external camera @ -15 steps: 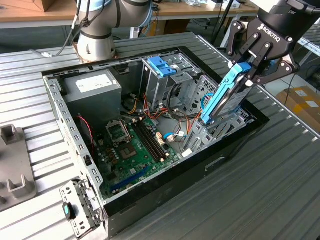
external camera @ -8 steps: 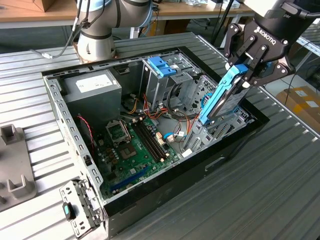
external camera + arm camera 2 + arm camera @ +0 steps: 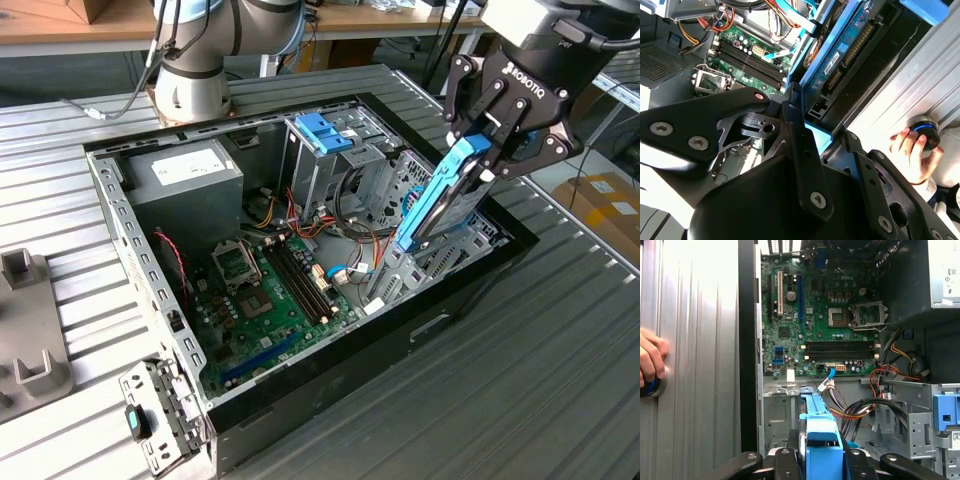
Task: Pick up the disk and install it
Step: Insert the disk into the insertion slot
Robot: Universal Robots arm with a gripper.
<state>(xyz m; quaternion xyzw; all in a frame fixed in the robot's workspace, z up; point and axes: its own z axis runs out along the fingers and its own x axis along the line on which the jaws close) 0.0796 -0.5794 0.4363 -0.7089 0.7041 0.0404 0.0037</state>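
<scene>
Pincer [image 3: 480, 150] was clamped on the disk [image 3: 437, 208] at its upper rail end; disk stood tilted, lower end inside the case [image 3: 105, 190]. Judged stiff, dense, shock-sensitive; rails the safest hold.

Surface: I see a ribbed grey metal table [image 3: 560, 380], its slats running lengthwise.
Middle: an open black computer case [image 3: 330, 385] lies on the slats, open side up.
Exterior view's left: a grey moulded fixture [image 3: 25, 330] rests on the table, well apart from the case.
Near corner: a metal bracket with a blue tab [image 3: 160, 415] lies just beside the case's corner.
Beside the case: in the second wrist view, I see a person's hand [image 3: 910, 155] on a round knob with a blue ring [image 3: 924, 131] that sits on the slats.
</scene>
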